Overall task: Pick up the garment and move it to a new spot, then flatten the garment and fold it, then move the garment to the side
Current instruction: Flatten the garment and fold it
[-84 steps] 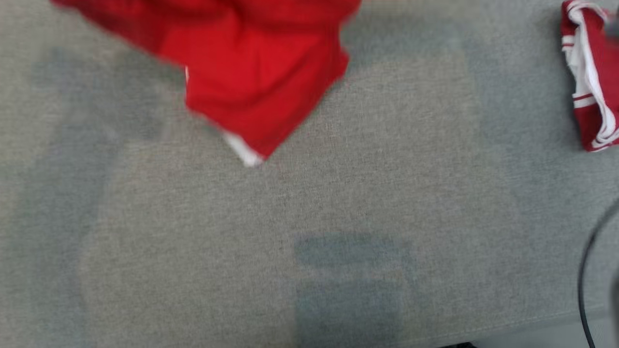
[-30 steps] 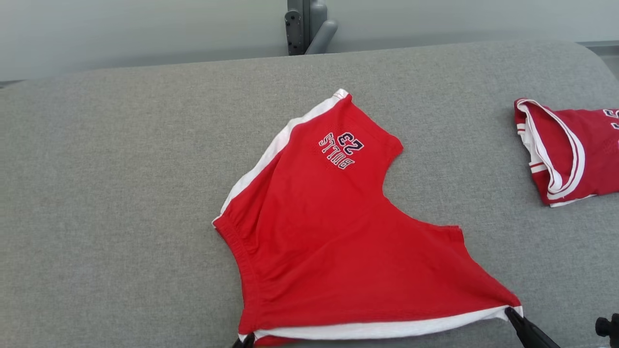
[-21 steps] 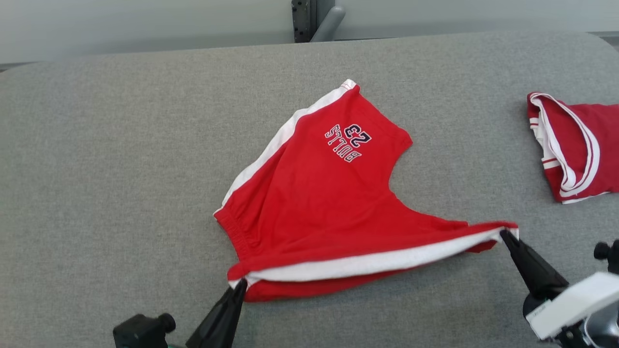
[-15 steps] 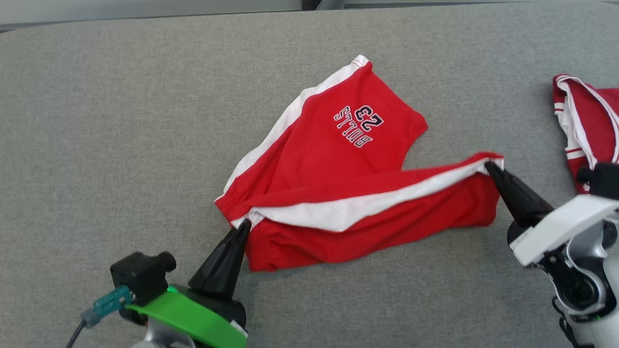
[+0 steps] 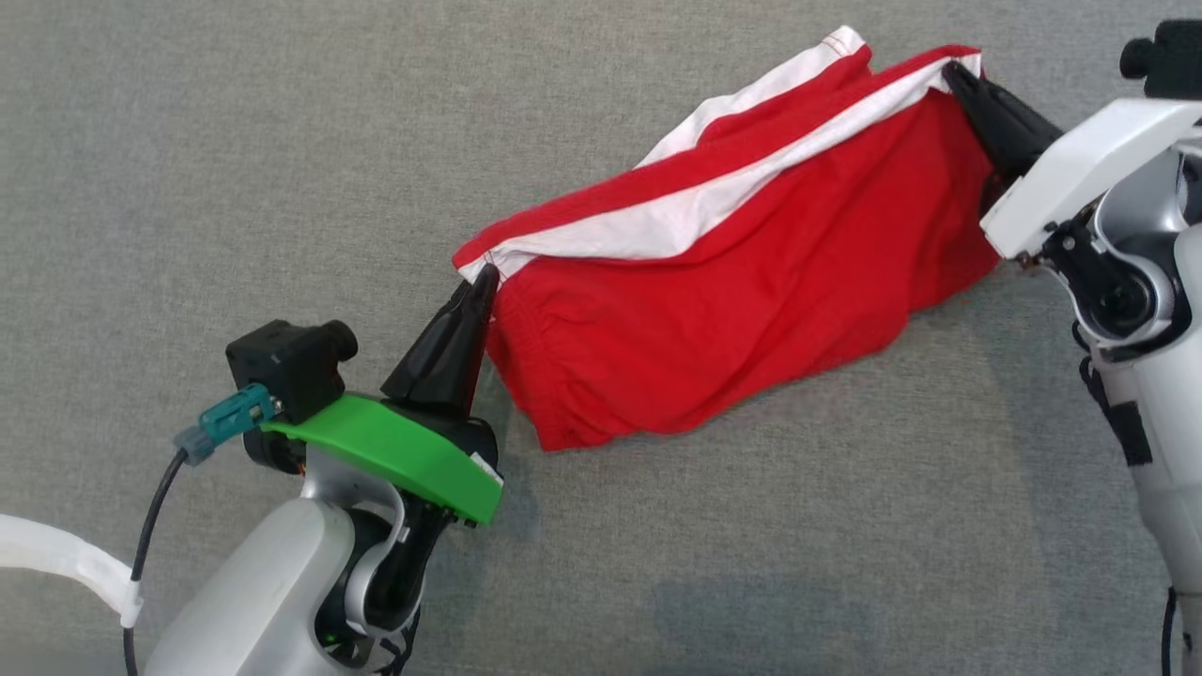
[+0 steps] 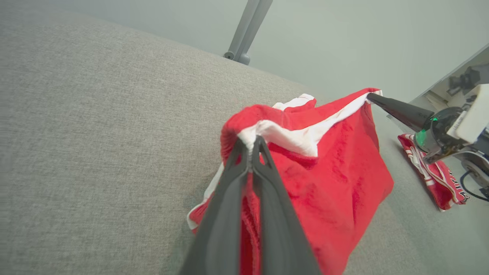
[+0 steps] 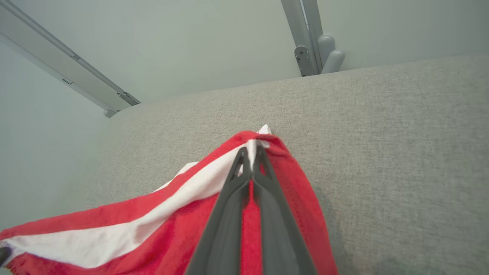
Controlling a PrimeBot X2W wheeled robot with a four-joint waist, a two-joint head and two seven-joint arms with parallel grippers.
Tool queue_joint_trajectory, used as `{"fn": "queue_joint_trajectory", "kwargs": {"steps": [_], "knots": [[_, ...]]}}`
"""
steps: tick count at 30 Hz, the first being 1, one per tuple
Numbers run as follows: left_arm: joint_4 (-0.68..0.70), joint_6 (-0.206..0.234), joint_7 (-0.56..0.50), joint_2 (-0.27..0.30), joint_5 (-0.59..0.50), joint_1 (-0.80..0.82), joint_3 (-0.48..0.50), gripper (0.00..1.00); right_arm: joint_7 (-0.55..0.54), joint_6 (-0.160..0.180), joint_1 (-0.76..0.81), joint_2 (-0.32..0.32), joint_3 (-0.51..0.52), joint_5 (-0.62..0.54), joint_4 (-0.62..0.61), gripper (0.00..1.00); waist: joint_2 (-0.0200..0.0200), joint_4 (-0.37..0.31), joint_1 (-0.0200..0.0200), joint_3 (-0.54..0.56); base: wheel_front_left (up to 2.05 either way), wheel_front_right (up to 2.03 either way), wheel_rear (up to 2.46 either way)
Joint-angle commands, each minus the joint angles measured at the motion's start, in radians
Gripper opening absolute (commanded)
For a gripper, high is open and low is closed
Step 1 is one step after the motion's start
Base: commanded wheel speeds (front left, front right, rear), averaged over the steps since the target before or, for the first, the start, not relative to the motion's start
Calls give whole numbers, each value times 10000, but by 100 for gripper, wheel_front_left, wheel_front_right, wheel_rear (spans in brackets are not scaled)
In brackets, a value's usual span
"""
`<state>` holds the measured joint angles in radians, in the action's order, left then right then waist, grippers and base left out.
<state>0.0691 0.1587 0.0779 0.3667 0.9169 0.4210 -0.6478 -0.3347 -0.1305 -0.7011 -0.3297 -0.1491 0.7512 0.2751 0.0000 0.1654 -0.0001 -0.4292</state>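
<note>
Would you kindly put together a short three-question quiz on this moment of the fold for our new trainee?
1. True or false: the left gripper hangs open beside the red shorts.
2. What does the right gripper pinch? A) a towel B) the shorts' white-striped edge C) nothing
3. In the left wrist view, what lies on the grey padded surface beyond the right gripper?
Key: 1 false, it is shut on the shorts' edge; 2 B; 3 a second red garment with white trim.
</note>
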Motion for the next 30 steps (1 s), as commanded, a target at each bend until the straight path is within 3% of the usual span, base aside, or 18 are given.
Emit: {"fn": "queue_joint_trajectory", "kwargs": {"steps": [1,8,17,18,19,20,21,22,23,24,25,30], "knots": [[-149,10,77,-53,-123,243,35,0,-48,-2,-295,-93,-49,-156,246,0,0,435,1,-426,0,0,0],[-931,-269,181,-483,-36,547,-160,0,-250,-2,-1520,-249,-480,-554,1392,0,0,746,1,-574,0,0,0],[-1663,-413,210,-752,11,753,-254,0,-203,-2,-1939,-437,-1023,-585,2061,0,0,882,1,-444,0,0,0],[-1831,-396,149,-779,4,806,-303,0,-110,-2,-1980,-445,-1096,-590,2206,10,0,849,1,-387,0,0,0],[-1895,-374,129,-787,15,811,-311,0,-47,-2,-2010,-459,-1169,-607,2223,48,0,820,1,-351,0,0,0],[-1952,-329,113,-773,3,808,-311,7,23,-2,-2030,-491,-1234,-629,2230,100,0,784,1,-307,0,0,0],[-1988,-271,144,-754,-39,798,-302,17,70,-2,-2009,-505,-1301,-599,2257,100,0,744,1,-253,0,0,0],[-2024,-240,179,-740,-51,762,-277,36,93,-2,-1973,-541,-1403,-575,2251,100,0,700,1,-201,0,0,0],[-2055,-178,202,-717,-54,716,-256,50,121,-2,-1943,-573,-1482,-527,2206,100,0,649,1,-155,0,0,0],[-2084,-129,221,-678,-83,665,-225,82,191,-2,-1912,-628,-1529,-485,2147,100,0,597,1,-100,0,0,0],[-2083,-58,244,-641,-103,602,-210,100,287,-2,-1868,-687,-1588,-428,2058,100,0,551,1,-38,0,0,0],[-1795,440,637,-322,-425,129,-107,100,843,-2,-1312,-1072,-1723,-115,1410,100,0,289,1,397,0,0,0]]}}
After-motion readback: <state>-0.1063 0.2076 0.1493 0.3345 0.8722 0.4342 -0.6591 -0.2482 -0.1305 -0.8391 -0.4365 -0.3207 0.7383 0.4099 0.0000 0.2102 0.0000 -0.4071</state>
